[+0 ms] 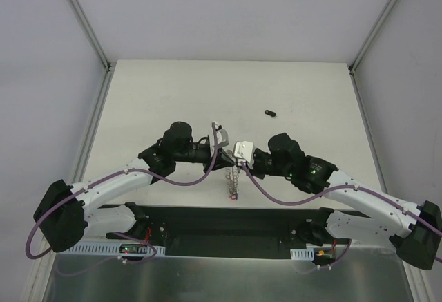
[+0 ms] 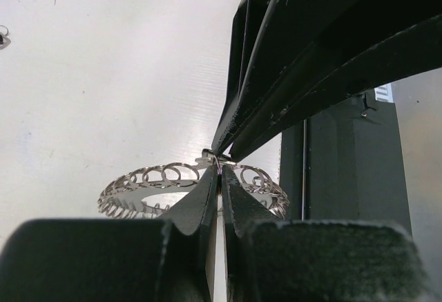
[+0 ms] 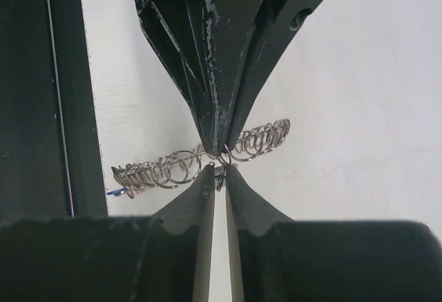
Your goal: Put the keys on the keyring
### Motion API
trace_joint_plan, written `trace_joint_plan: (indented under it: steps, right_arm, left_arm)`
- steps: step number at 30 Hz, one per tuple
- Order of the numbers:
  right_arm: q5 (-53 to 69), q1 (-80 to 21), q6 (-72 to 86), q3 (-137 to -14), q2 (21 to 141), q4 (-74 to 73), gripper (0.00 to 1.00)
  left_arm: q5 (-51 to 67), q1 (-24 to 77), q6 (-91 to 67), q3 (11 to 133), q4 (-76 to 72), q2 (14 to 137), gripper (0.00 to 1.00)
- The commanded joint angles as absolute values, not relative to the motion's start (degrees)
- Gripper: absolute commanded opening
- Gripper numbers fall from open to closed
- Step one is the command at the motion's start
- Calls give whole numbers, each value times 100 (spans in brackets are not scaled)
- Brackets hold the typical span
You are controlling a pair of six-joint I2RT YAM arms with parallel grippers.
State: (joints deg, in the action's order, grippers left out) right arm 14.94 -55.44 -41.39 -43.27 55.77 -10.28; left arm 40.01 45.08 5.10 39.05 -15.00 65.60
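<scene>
- We see the left arm and the right arm reach in and meet at the middle of the white surface, near its close edge.
- The keyring is right where the two arms meet. Both sets of jaws are at almost the same spot on its rim.
- From above, the keyring looks like a thin line that runs from the jaws toward the arm bases.
- The left jaws are pressed together. Their fingertips pinch a wire loop at the edge of the keyring.
- The right jaws are slightly open. Their fingertips stand apart around a small loop just beside the left jaws.
- The two sets of jaws point at each other, tip to tip, and almost touch.
- Many shiny wire loops curl all around the rim of the keyring.
- A little blue tag sticks out at one end of the keyring.
- One small black key lies alone on the surface, farther back and a bit to the right, well apart from the jaws.
</scene>
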Motion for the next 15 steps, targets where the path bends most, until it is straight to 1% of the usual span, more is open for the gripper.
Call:
trace_joint_plan:
  steps: [1, 6, 13, 15]
  right_arm:
    - [1442, -5607, -4087, -4298, 5546, -694, 15]
    - [1406, -5608, -4026, -4289, 5537, -642, 16]
    - [1108, -5538, -3903, -4184, 5336, -607, 26]
    - [1107, -5476, -3841, -4131, 5274, -563, 27]
  left_arm:
    - [3973, 4588, 282, 3876, -2399, 6302, 0]
    - [3903, 4588, 167, 3780, -2566, 6284, 0]
    - [3621, 4579, 228, 3656, -2663, 6144, 0]
    - [3612, 4588, 246, 3639, -2689, 6126, 0]
